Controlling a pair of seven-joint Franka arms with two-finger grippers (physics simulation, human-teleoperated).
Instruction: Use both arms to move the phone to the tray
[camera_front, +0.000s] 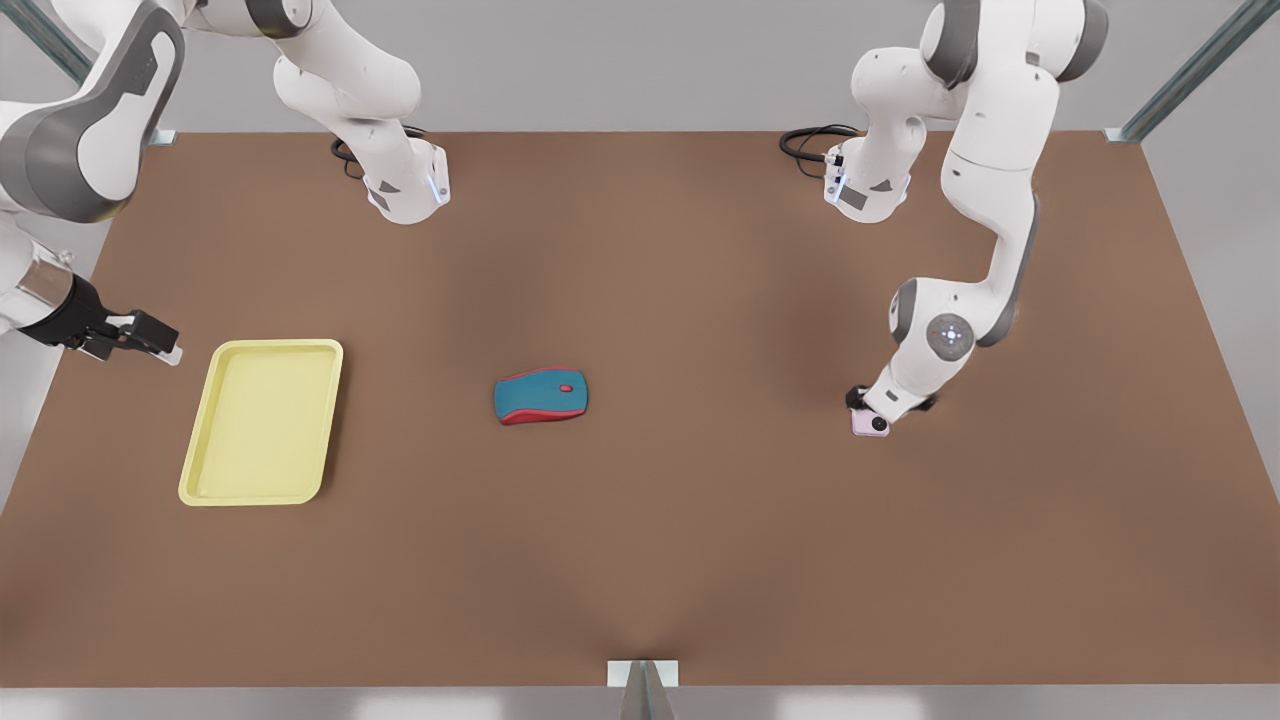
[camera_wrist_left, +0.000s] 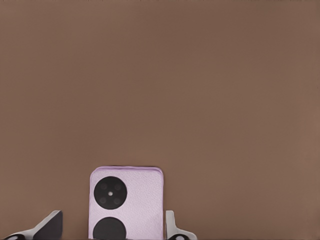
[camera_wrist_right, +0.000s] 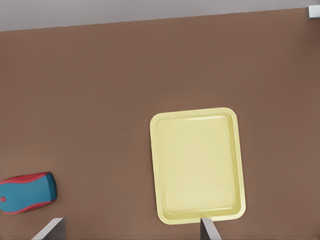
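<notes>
Front view, L to R.

Far left: right gripper (camera_front: 150, 338) hanging above table edge, just beside tray (camera_front: 262, 422), apart from it. Fingers (camera_wrist_right: 50, 230) spread, nothing between. Arm waiting.

Tray flat on table (camera_front: 660, 520), nothing in it. Also seen from right wrist cam (camera_wrist_right: 197, 165), bare inside.

Centre: teal-red mouse (camera_front: 541, 396) on table, between tray and phone, well apart from both. Not a task item; sits roughly on the straight line phone→tray, so likely needs clearing over or around.

Right: left gripper (camera_front: 888, 402) down at table level on phone (camera_front: 872, 424). Phone flat on table, lenses up, well apart from tray. Left wrist cam: phone (camera_wrist_left: 127, 202) between the two fingers (camera_wrist_left: 171, 227), one each side. Finger near lens side stands clear of phone edge, other just beside it; not pinched yet, spread around it.

Progress est.: early. Approach to phone done, grasp not closed, no lift. Left to do: close on phone, lift, carry toward centre, probable handover to right gripper given reach, then place in tray.
</notes>
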